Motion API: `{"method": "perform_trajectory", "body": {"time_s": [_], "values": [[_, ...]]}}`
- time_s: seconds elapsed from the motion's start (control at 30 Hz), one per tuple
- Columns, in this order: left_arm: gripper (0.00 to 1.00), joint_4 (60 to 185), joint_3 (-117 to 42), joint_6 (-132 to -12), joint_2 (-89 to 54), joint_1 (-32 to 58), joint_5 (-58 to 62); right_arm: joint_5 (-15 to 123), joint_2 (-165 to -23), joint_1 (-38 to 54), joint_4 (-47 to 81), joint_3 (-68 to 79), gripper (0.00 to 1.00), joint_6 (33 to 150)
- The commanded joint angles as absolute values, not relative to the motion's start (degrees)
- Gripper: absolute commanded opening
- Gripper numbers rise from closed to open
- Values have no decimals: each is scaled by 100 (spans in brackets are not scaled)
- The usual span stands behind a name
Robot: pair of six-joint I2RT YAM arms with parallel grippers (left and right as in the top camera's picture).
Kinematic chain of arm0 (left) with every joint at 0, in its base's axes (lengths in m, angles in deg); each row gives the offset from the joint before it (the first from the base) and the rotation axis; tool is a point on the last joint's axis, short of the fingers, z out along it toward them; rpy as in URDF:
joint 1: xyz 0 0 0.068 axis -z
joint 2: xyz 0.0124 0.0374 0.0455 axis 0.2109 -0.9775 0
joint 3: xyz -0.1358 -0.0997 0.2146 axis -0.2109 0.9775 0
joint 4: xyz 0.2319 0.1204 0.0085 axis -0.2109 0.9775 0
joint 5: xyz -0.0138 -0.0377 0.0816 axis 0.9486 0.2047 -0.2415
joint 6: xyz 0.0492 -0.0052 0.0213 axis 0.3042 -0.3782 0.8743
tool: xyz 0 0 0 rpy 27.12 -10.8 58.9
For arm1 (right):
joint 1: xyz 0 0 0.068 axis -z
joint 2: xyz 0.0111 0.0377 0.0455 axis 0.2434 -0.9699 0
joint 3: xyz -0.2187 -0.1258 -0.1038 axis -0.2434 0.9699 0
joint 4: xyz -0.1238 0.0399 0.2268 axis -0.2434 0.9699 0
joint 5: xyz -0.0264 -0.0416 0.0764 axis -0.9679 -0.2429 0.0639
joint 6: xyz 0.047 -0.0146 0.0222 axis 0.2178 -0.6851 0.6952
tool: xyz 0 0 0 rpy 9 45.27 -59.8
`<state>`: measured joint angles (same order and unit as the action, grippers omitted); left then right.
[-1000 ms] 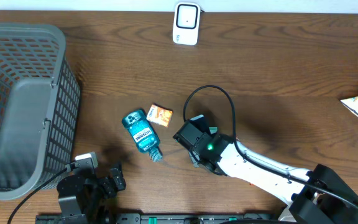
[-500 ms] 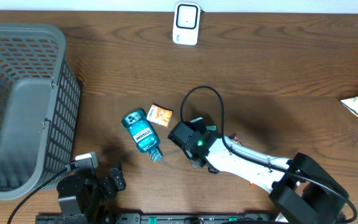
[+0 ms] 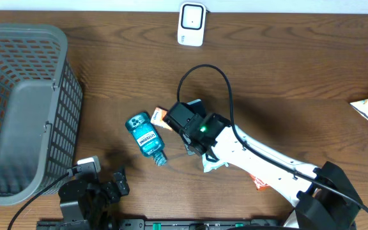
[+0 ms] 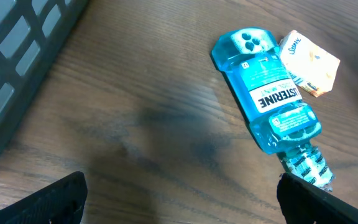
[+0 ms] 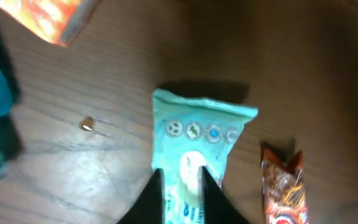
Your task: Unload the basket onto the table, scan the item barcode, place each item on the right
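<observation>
The right pincer (image 5: 180,177) is nearly shut in the air above a pale teal packet (image 5: 197,134). Seen from overhead, the packet lies under the right arm, to the right of the mouthwash bottle (image 3: 144,135) and just past its cap end. The bottle lies flat on the desk (image 3: 286,64), label up. A small orange box (image 3: 163,118) sits just beside its base. An orange snack wrapper (image 5: 284,193) lies beyond the packet, farther from the bottle. The barcode scanner (image 3: 191,23) stands well apart from the bottle, at the desk's far edge. The left pincer (image 4: 180,183) is spread wide and empty, near the bottle.
</observation>
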<state>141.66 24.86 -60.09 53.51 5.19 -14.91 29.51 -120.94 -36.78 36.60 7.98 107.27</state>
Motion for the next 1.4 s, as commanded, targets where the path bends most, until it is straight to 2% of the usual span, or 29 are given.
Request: {"method": "perform_trajectory", "body": {"time_s": [0.0,0.3,0.5,0.63,0.8,1.07,1.1,1.27,1.37], "values": [[98,14356,2530,-6033,5371,517,-1478,2881,-12144,-3541,3603,1207,7,11020],[98,14356,2530,-6033,5371,517,-1478,3333,-12175,-3497,2709,2378,4,11232],[98,14356,2530,-6033,5371,517,-1475,3336,-12175,-3497,2545,2599,4,11377],[98,14356,2530,-6033,5371,517,-1475,3340,-12175,-3497,2348,2599,9,11372],[98,14356,2530,-6033,5371,517,-1475,3500,-12175,-3497,2178,2811,8,11374],[98,14356,2530,-6033,5371,517,-1475,3720,-12172,-3495,2093,2903,19,11114],[98,14356,2530,-6033,5371,517,-1475,3747,-12170,-3488,2163,2800,24,10883],[98,14356,2530,-6033,5371,517,-1475,3718,-12140,-3453,3546,1419,60,10070],[98,14356,2530,-6033,5371,517,-1478,3747,-12140,-3455,4193,590,78,10000]]}}
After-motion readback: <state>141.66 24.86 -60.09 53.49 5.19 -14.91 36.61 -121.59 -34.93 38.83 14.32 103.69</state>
